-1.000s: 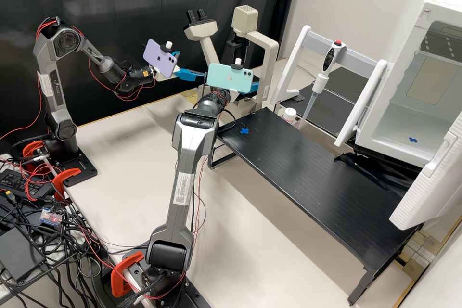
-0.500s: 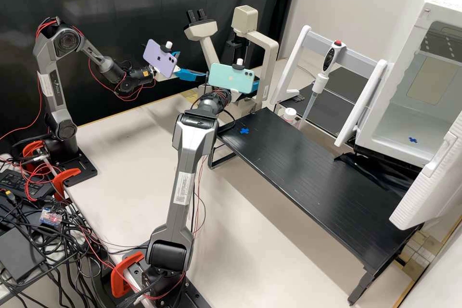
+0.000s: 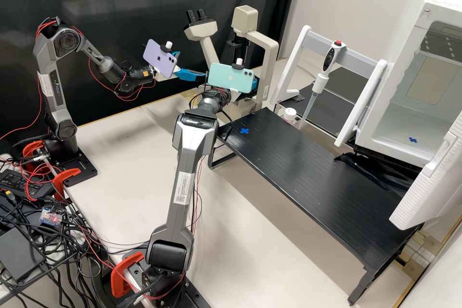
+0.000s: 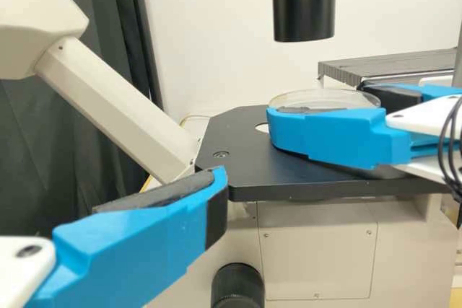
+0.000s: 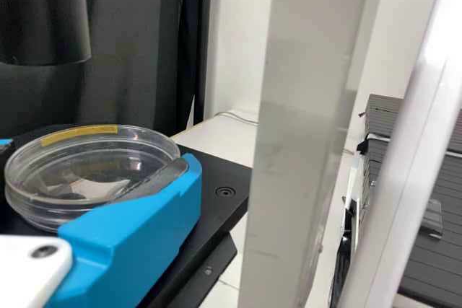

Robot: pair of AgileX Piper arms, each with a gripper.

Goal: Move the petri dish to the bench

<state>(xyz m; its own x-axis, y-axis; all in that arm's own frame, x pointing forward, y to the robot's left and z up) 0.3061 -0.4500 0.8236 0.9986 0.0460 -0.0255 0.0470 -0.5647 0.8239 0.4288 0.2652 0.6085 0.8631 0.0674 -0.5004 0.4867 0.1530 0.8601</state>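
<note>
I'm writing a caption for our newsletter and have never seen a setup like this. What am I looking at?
These are two robot arms in a lab. The high view looks down from a fixed camera; the other two come from cameras on the wrists, probably the phones mounted there.

The left gripper is open near the microscope, holding nothing. The right gripper is at a clear, round petri dish, over the microscope's black stage; I cannot tell how firmly it holds it, if at all.

The low black bench bears a blue cross. Behind it stands a pipette, and at its far side an open white cabinet.
</note>
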